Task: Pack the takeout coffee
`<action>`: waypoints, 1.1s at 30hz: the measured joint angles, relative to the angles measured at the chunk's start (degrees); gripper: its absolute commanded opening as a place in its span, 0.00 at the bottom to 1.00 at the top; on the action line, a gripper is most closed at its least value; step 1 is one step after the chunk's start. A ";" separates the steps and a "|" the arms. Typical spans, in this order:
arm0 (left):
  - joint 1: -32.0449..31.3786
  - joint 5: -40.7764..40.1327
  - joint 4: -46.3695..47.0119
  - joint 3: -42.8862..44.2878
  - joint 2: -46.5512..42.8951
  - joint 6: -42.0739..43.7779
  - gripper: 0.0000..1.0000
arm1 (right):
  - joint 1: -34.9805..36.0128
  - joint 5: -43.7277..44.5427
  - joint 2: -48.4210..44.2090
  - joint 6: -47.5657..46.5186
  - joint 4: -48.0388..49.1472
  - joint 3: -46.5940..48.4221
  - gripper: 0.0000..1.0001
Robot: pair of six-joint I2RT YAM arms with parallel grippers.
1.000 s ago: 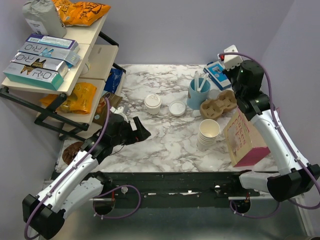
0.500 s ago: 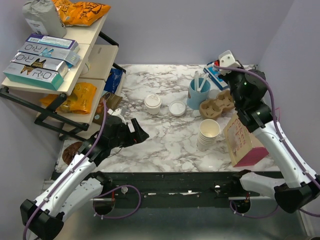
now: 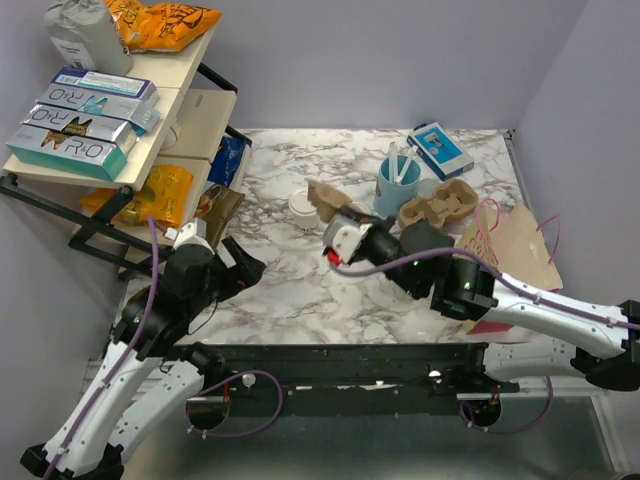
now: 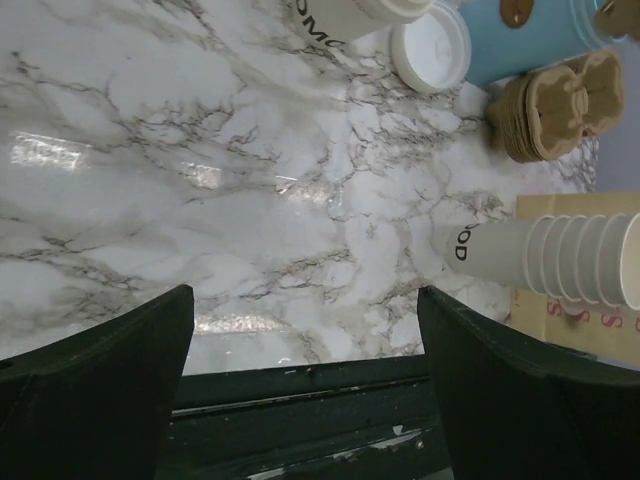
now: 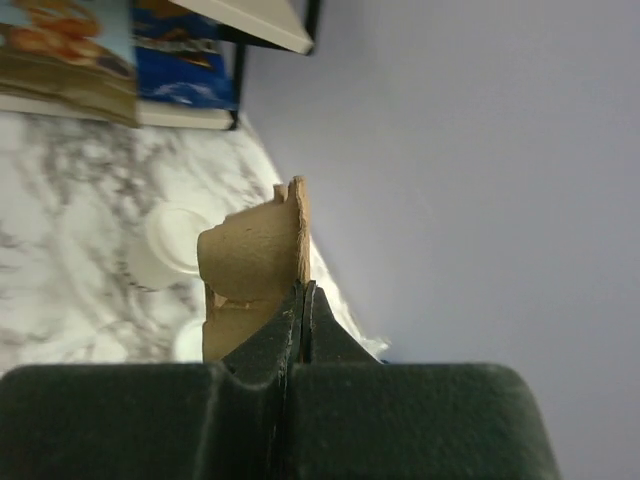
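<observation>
**Cardboard cup carrier (image 5: 250,262) held beside the takeout coffee (image 4: 355,15)**

Nearest, at seven o'clock, the left hand (image 3: 245,262) hovers spread wide, holding nothing. Over the middle of the marble tabletop (image 3: 300,290), the right hand (image 5: 303,295) pinches the brown carrier. Just beyond, at ten o'clock, stands the lidded coffee.

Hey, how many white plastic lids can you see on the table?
2. One caps the takeout coffee. The loose lid lies flat on the marble beside it, next to the light-blue mug. More could be hidden from view.

Mock café booth: marble table (image 3: 300,285), snack shelf (image 3: 190,120), paper cups (image 4: 560,255), lilac walls (image 3: 380,60).
</observation>
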 measured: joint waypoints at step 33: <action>0.04 -3.93 -11.85 -1.20 -9.05 -5.35 0.99 | 16.13 -9.22 29.59 4.96 18.91 -12.50 0.55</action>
